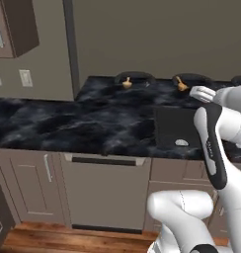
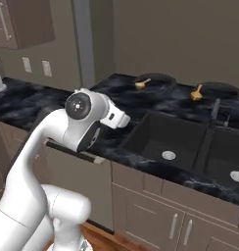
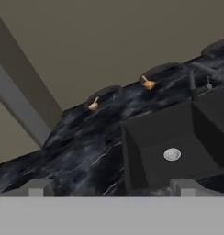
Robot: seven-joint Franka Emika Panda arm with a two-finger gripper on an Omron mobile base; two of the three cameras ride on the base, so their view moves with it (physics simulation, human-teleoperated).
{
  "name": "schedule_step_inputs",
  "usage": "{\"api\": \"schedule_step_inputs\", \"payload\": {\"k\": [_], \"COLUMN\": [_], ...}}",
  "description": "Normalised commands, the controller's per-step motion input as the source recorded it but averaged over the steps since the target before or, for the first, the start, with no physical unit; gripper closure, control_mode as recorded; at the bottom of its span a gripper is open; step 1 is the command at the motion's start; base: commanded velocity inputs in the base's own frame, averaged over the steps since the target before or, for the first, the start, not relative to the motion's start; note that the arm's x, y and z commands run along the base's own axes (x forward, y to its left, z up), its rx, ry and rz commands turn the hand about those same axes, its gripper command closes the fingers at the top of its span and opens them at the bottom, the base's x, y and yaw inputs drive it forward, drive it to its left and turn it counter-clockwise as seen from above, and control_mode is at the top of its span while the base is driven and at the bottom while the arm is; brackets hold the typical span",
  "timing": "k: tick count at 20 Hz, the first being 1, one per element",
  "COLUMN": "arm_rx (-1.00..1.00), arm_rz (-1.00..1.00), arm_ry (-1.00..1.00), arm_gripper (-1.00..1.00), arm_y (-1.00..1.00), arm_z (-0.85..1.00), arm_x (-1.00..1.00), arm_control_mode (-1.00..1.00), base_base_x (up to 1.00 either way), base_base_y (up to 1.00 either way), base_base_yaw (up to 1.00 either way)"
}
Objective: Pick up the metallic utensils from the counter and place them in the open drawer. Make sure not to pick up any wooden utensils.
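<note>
Black counter (image 1: 68, 123), apparently bare of readable writing, beside sink (image 2: 165, 137).

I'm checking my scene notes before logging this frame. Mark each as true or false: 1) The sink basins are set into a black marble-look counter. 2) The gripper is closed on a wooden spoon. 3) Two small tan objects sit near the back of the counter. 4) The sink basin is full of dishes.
1) True: the sink is sunk into the black counter.
2) False: the gripper is open and holds nothing, with its fingertips set wide apart above the counter.
3) True: one tan object and another tan object lie by the back wall.
4) False: the basin shows just its drain.
</note>
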Motion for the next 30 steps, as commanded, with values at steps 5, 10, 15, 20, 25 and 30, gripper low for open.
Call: {"api": "schedule_step_inputs", "payload": {"k": [5, 10, 15, 20, 25, 30], "arm_rx": [0.0, 0.0, 0.0, 0.0, 0.0, 0.0], "arm_rz": [0.0, 0.0, 0.0, 0.0, 0.0, 0.0], "arm_ry": [0.0, 0.0, 0.0, 0.0, 0.0, 0.0], "arm_gripper": [-1.0, -1.0, -1.0, -1.0, -1.0, -1.0], "arm_y": [0.0, 0.0, 0.0, 0.0, 0.0, 0.0], "arm_z": [0.0, 0.0, 0.0, 0.0, 0.0, 0.0], "arm_x": [0.0, 0.0, 0.0, 0.0, 0.0, 0.0], "arm_control_mode": [1.0, 1.0, 1.0, 1.0, 1.0, 1.0], "base_base_x": [-0.13, 0.0, 0.0, 0.0, 0.0, -0.09], "base_base_y": [-1.0, -1.0, -1.0, -1.0, -1.0, -1.0], "base_base_yaw": [0.18, 0.16, 0.15, 0.15, 0.14, 0.09]}}
